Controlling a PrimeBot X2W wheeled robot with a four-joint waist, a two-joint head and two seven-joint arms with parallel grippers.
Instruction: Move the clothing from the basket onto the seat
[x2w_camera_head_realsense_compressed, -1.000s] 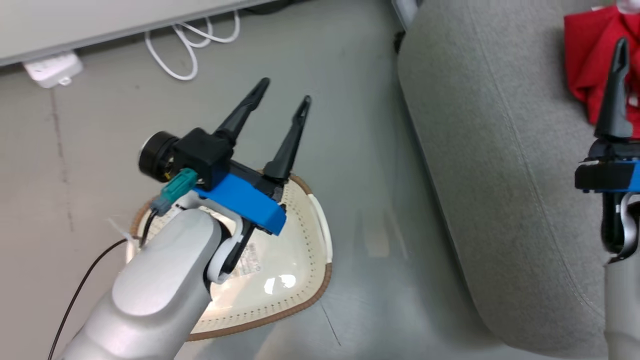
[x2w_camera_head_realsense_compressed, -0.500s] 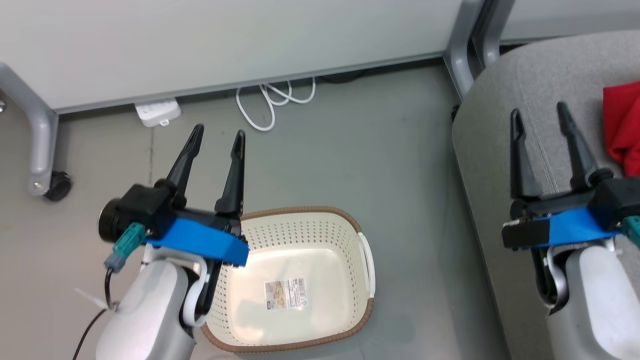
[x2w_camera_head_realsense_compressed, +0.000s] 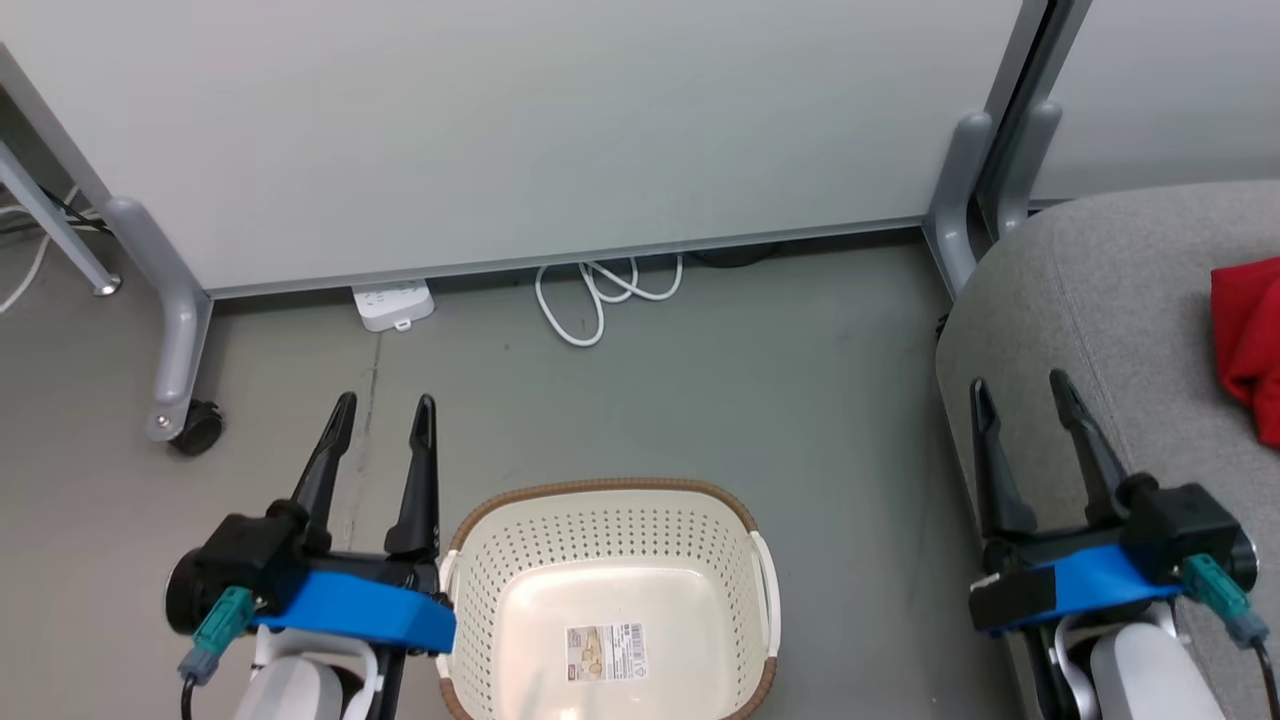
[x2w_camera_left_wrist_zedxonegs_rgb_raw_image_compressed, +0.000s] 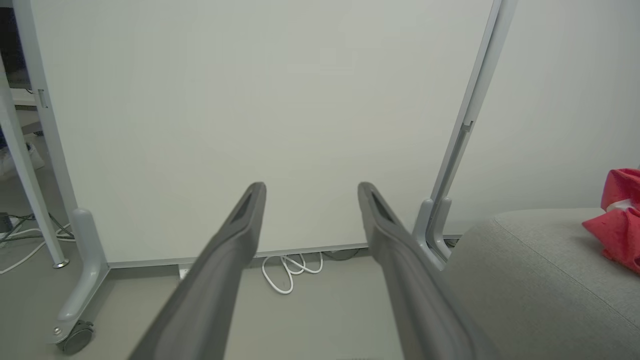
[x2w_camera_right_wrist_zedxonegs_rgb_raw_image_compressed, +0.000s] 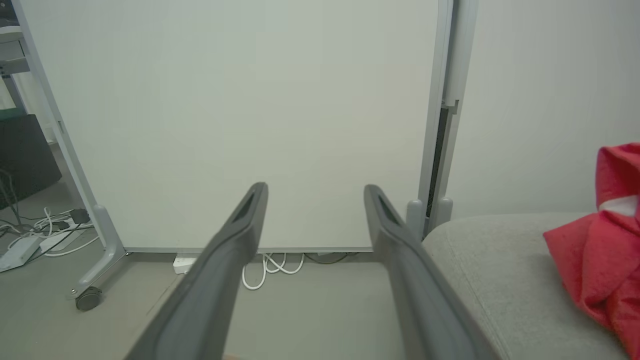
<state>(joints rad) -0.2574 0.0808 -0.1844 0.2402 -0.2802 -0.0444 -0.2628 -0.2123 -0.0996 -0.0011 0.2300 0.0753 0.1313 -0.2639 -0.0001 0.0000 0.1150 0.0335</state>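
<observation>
Basket (x2w_camera_head_realsense_compressed: 600, 487) with just its sticker (x2w_camera_head_realsense_compressed: 606, 652) inside, red clothing (x2w_camera_head_realsense_compressed: 1250, 340) on seat (x2w_camera_head_realsense_compressed: 1100, 320), all fingers (x2w_camera_head_realsense_compressed: 418, 480) spread.

basket (x2w_camera_head_realsense_compressed: 600, 487): cream-white, dotted with small holes, brown woven-look rim; lower centre
clothing (x2w_camera_head_realsense_compressed: 1248, 340): bright red; right edge
seat (x2w_camera_head_realsense_compressed: 1090, 300): plain grey
cable (x2w_camera_head_realsense_compressed: 600, 300): white; centre

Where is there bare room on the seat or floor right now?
The seat is bare from its left edge to the clothing, which crowds the right side. The floor is free between basket and seat, and between basket and cable.
</observation>
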